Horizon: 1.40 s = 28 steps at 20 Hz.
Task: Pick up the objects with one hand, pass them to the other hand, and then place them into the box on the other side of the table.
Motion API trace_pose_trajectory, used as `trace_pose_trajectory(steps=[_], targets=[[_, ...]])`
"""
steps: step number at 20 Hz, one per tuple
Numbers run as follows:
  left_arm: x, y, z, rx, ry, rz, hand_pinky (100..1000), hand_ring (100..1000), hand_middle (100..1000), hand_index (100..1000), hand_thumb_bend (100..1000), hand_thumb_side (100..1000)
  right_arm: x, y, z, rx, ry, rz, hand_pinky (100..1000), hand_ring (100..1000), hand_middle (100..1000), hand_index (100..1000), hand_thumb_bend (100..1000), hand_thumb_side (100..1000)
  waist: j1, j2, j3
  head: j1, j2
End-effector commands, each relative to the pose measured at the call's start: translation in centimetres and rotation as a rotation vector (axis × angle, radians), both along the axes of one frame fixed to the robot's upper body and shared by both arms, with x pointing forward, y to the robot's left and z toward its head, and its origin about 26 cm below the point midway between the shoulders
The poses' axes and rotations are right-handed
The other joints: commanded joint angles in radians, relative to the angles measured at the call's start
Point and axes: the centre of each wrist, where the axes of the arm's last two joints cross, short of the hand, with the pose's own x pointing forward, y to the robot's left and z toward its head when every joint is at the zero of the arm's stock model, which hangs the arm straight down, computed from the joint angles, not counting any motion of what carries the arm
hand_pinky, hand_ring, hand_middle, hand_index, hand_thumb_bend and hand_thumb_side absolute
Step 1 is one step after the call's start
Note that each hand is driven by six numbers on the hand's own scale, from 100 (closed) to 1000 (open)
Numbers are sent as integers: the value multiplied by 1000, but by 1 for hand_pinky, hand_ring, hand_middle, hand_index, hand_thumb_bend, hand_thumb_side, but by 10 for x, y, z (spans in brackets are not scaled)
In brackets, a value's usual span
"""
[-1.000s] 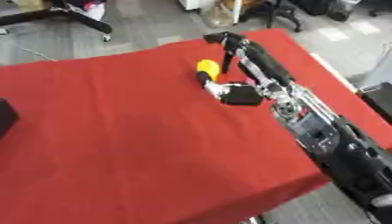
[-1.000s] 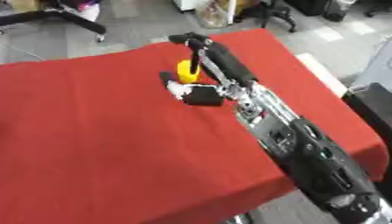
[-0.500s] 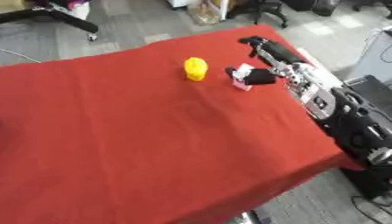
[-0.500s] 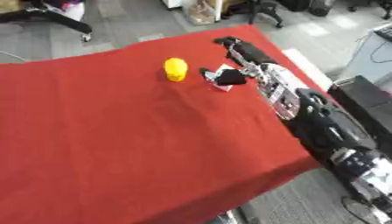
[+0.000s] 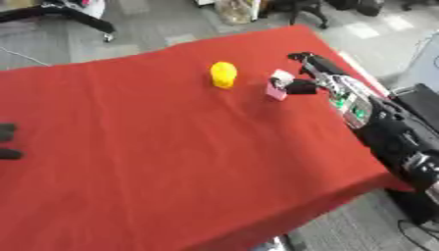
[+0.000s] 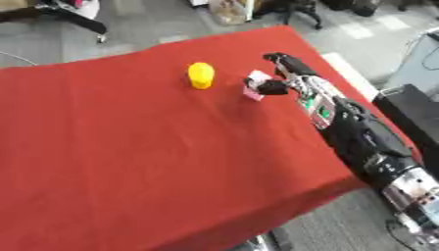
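Note:
A small yellow object (image 5: 223, 74) stands upright on the red tablecloth (image 5: 154, 147), toward the far side. To its right is a small pink and white object (image 5: 278, 85), with my right hand (image 5: 310, 73) open beside it. The right arm comes in from the lower right along the table's right edge. The pink object rests on the cloth. Two dark tips of my left hand (image 5: 8, 142) show at the left edge of the left eye view; the rest of that hand is out of frame.
The table's right edge (image 6: 343, 93) runs close beside my right arm, and the near edge drops off at the lower right. Chair bases and a bag (image 5: 235, 9) stand on the grey floor beyond the far edge. A black box is in view beyond the right edge.
My right hand has drawn away from the yellow object to the right, toward the pink and white object. The whole view has also shifted, so the camera has moved.

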Motion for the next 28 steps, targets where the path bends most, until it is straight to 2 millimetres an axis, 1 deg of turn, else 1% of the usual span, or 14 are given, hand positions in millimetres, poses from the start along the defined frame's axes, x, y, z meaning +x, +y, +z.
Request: trace_pose_trajectory(steps=[1,5,9,16,20,21,22,23,24,25,26,27,28], targets=[[-2,-2,7,3,-20,-17,756,888,720,842,100,758,4,-10,9,-9,-9,-23,925,794,921,961,376,712,-1,-8,2,-1,-2],[-2,-4,6,0,-14,-21,756,887,720,844,100,763,5,-14,1,-2,22,-42,920,796,907,955,370,712,1,-6,8,-4,-2],[-2,-5,6,-1,-14,-25,757,887,720,845,100,766,5,-17,-4,5,33,-58,903,749,850,932,354,709,3,-4,10,-6,-2],[-2,-6,6,3,-10,-28,757,888,721,846,100,773,3,-17,-15,22,26,-85,889,700,801,902,339,705,7,-1,10,-8,-2],[-2,-7,6,4,-11,-32,757,887,721,847,100,775,3,-17,-17,25,2,-95,875,614,739,856,318,684,8,1,10,-13,-2],[-2,-7,6,5,-11,-33,757,887,721,848,100,776,4,-16,-17,23,-14,-100,866,557,683,811,299,658,8,2,10,-14,-2],[-2,-8,6,5,-10,-33,757,887,721,848,100,777,4,-16,-17,22,-32,-105,861,528,651,782,284,642,8,2,11,-15,-2],[-2,-8,6,6,-9,-33,757,887,721,848,100,779,4,-15,-17,21,-53,-109,853,483,611,706,255,604,8,2,11,-17,-2],[-2,-8,6,6,-8,-32,757,887,721,848,100,779,3,-15,-17,19,-73,-113,850,469,600,677,246,592,8,2,11,-18,-2],[-2,-8,6,7,-7,-32,757,887,720,848,100,780,3,-14,-17,18,-97,-115,841,415,569,565,206,540,8,2,11,-19,-2],[-2,-8,6,7,-7,-32,757,887,720,848,100,780,3,-13,-16,19,-123,-115,838,399,559,530,185,520,8,2,11,-20,-2],[-2,-8,6,7,-6,-31,757,887,720,848,100,780,3,-11,-14,23,-149,-109,834,378,547,465,122,472,8,2,11,-21,-2],[-2,-8,6,8,-5,-30,756,887,720,847,100,782,3,-8,-12,30,-173,-100,832,370,543,437,104,454,8,2,11,-21,-2]])
